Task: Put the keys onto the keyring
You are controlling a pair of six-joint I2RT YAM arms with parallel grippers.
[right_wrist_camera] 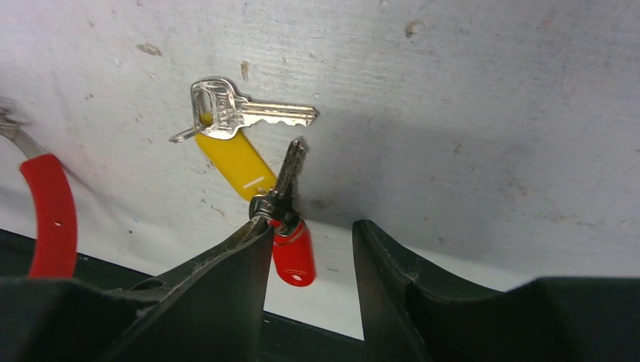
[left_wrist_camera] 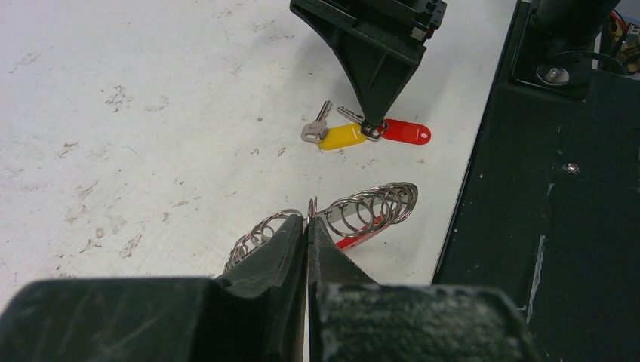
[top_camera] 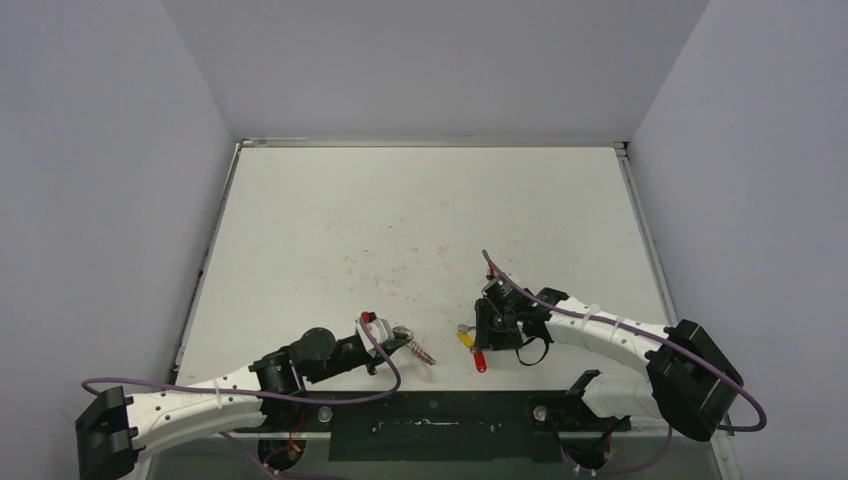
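Near the worktop's (top_camera: pixel 420 220) near edge, neither of the keys (right_wrist_camera: pixel 234 162) is on the keyring (left_wrist_camera: pixel 370 207) yet: both lie close to it but apart. The left gripper (left_wrist_camera: pixel 308 226) is clamped tight on the keyring's wire. The right gripper (right_wrist_camera: pixel 309 234) stands partly open over the red-tagged key (right_wrist_camera: pixel 293 256), one finger touching its small ring but gripping nothing. Lifting and threading both keys remain.
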